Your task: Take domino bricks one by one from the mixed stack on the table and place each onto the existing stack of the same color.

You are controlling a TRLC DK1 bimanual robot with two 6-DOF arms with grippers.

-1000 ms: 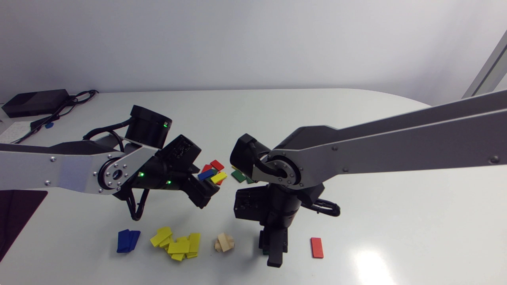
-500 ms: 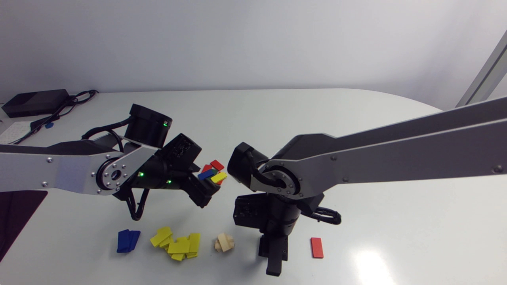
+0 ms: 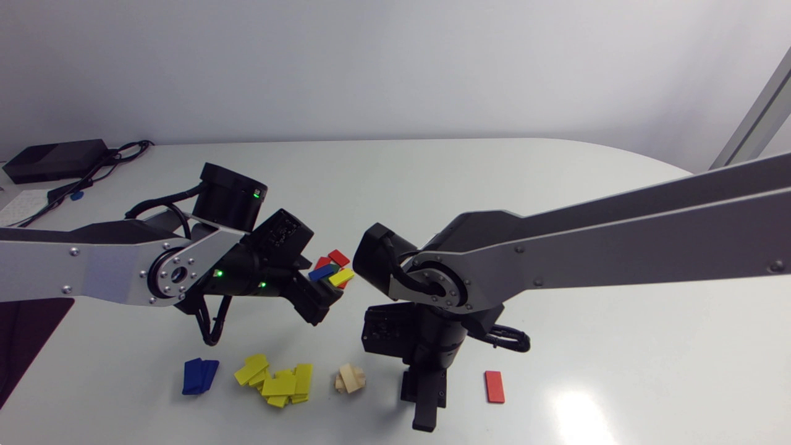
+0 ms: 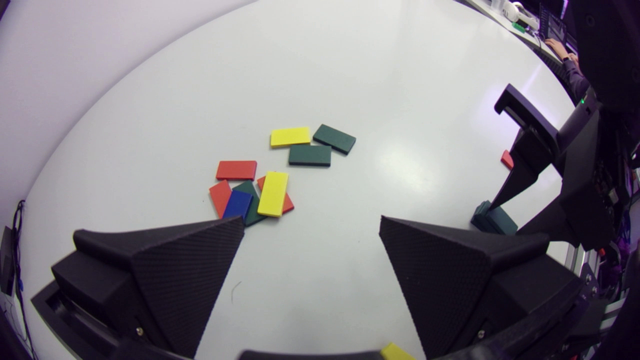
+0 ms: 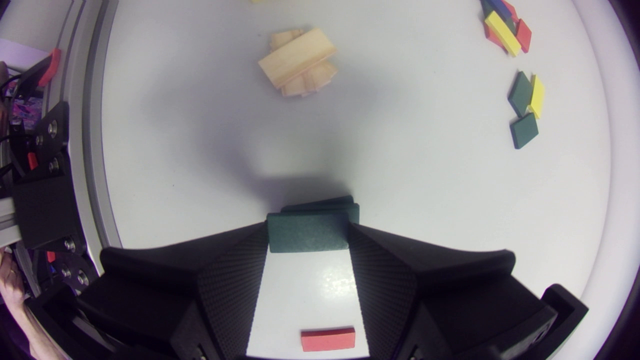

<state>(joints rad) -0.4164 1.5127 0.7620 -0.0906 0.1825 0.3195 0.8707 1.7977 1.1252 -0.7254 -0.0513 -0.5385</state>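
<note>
I'm looking at a white table with a glossy top, and a bright glare patch is showing near its front right. A black box with cables is sitting at the far left corner. The mixed stack is lying mid-table: red, blue, green and yellow bricks overlapping. A loose yellow brick and two loose green bricks are lying just beside it. Along the near edge the sorted piles are sitting in a row: blue stack, yellow stack, wood stack, then a single red brick lying flat on its own. The left arm is coming in low from the left, elbow bent, wrist angling down toward the mixed stack. The left gripper is hovering just short of that stack, fingers spread wide with nothing between them. The right arm is reaching in from the right past the middle, wrist pointing straight down between the wood stack and the red brick. The right gripper is clamping a green brick from both sides, and that brick is sitting right over the green stack. I'm not able to tell whether it is touching the stack.
</note>
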